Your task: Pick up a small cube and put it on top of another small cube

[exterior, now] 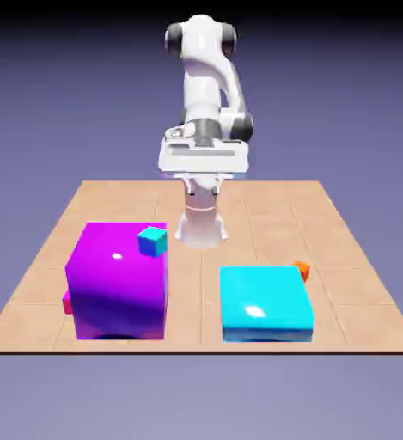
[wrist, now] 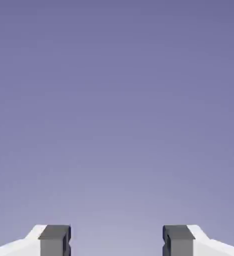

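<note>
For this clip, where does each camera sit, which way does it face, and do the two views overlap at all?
Exterior view: fixed, raised, facing the table and the arm, whose whole body shows; the purple block, cyan block and small orange-red cube lie in front.
Hand view: on the hand, looking along the pincer at plain backdrop; only two grey fingertips show, apart.
Shared: only the backdrop; no table or cube appears in the hand view.

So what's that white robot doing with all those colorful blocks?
Nothing is being handled yet. The white robot arm is held up high above the wooden table, and its gripper is open and empty, seeing only the blue-violet backdrop. The tiny orange-red cube peeks out behind the big cyan block. A small teal cube shows at the big purple block, and a small magenta-pink cube hides beside it.
</note>
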Available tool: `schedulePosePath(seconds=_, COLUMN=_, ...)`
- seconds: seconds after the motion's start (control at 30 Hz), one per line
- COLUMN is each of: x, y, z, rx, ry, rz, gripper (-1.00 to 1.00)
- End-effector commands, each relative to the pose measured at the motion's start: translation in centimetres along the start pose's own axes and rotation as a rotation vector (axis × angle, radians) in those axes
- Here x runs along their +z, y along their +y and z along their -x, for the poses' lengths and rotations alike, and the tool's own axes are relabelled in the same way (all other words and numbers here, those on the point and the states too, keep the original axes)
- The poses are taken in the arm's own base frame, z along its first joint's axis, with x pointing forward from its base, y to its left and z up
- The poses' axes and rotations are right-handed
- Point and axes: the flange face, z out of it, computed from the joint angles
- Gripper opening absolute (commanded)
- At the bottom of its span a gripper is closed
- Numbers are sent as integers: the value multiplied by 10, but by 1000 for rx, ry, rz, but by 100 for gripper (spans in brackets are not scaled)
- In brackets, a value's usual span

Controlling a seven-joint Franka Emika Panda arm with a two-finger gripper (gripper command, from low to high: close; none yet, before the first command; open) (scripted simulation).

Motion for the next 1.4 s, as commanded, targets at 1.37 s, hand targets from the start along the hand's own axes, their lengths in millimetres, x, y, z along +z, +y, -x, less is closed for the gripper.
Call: schedulePosePath(seconds=1.37, x=73, y=-53, z=425, rx=-2359, ry=-724, rz=-334, gripper=0)
